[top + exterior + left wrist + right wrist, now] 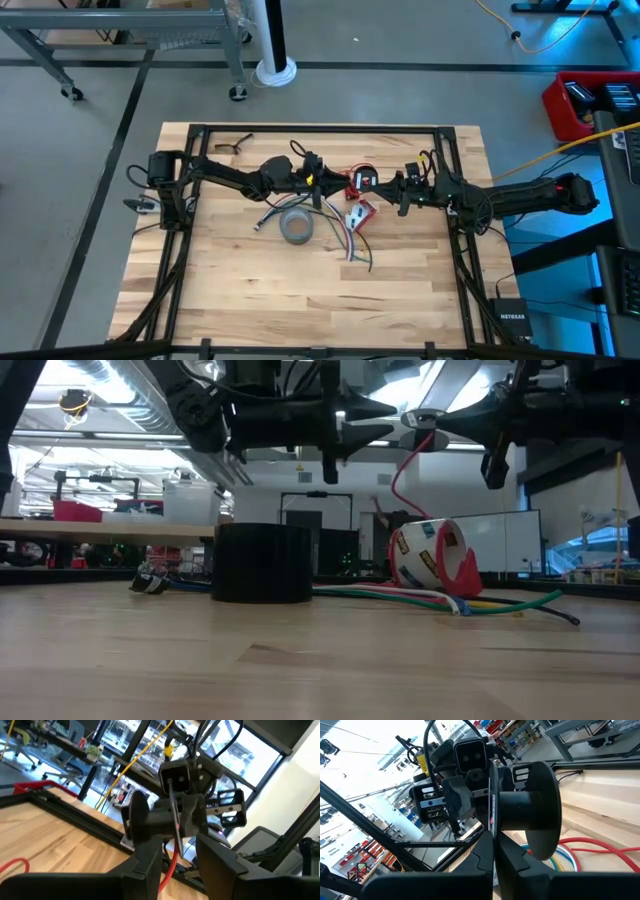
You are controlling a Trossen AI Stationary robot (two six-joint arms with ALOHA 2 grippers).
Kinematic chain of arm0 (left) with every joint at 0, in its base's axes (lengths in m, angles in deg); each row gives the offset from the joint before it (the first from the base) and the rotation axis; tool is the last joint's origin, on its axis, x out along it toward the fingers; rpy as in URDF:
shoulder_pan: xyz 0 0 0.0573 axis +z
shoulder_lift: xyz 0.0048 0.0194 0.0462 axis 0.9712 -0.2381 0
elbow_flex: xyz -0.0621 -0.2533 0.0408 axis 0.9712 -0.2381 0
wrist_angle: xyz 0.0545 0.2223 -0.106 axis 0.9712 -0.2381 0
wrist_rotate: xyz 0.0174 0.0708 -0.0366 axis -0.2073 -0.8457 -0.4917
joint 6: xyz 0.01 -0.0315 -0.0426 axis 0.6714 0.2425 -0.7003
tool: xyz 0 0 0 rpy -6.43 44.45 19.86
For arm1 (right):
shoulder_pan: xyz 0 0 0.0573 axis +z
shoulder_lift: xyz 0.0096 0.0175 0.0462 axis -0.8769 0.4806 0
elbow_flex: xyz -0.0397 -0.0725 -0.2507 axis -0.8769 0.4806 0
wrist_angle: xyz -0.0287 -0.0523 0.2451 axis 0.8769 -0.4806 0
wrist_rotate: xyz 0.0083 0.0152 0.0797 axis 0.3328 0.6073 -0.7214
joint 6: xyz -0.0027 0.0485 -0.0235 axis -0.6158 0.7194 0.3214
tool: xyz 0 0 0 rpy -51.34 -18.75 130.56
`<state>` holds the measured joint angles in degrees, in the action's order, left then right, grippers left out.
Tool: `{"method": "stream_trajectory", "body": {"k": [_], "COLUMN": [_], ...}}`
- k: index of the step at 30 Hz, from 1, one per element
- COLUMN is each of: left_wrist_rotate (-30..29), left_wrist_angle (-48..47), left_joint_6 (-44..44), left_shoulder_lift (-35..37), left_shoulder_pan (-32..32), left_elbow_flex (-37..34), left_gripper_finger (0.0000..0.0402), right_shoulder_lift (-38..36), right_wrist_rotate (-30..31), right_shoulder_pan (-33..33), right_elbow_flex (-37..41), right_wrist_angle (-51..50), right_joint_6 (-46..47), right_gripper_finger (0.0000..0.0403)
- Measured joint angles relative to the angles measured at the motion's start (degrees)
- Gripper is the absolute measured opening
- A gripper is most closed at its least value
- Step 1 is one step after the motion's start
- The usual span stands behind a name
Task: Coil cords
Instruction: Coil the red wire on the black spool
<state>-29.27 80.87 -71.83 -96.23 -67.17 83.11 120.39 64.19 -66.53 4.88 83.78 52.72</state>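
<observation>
1. The left gripper (pixel 330 183) hangs above the table's middle, pointing toward the right arm; in the left wrist view its fingers (pixel 145 865) stand apart with the red wire (pixel 169 870) running up between them, though whether they touch it cannot be told.
2. The right gripper (pixel 395 189) faces it from the right, also raised; its fingers (pixel 485 855) are pressed onto the flange of a black spool (pixel 527 810).
3. The spool (pixel 362 180) sits in the air between the two grippers, and the red wire (pixel 405 470) hangs from it.
4. Below, on the table (pixel 250 290), lie a red tape dispenser (pixel 432 555), a grey tape roll (pixel 296 227) and a loose bundle of coloured cords (pixel 500 603) trailing forward.
</observation>
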Motion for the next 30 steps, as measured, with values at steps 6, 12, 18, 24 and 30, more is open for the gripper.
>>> {"method": "stream_trajectory", "body": {"k": [6, 12, 18, 24, 30], "left_wrist_rotate": [-0.35, -1.85, -1.88, -3.25, -4.68], "left_wrist_angle": [-5.24, -10.51, -10.46, -11.83, -11.92], "left_joint_6": [2.19, 4.36, 5.29, 5.58, 5.91], "left_shoulder_lift": [0.02, 0.02, 0.02, 0.02, 0.03], "left_shoulder_pan": [-1.03, -1.17, -1.17, -1.17, -1.20], "left_elbow_flex": [3.61, 6.43, 6.70, 6.70, 6.72], "left_gripper_finger": [0.0111, 0.0111, 0.0090, 0.0011, 0.0004], "right_shoulder_lift": [0.00, 0.00, 0.00, 0.00, 0.00], "right_wrist_rotate": [-0.04, -1.03, -1.41, -1.38, -1.40], "right_shoulder_pan": [0.00, 0.00, 0.00, 0.02, 0.00], "right_elbow_flex": [0.00, -0.04, -0.04, -0.04, -0.04], "right_wrist_angle": [0.02, 0.02, 0.00, -0.31, -0.25], "right_joint_6": [-0.01, 0.00, 0.00, -0.05, -0.09], "right_gripper_finger": [0.0003, 0.0003, 0.0003, 0.0003, 0.0003]}}
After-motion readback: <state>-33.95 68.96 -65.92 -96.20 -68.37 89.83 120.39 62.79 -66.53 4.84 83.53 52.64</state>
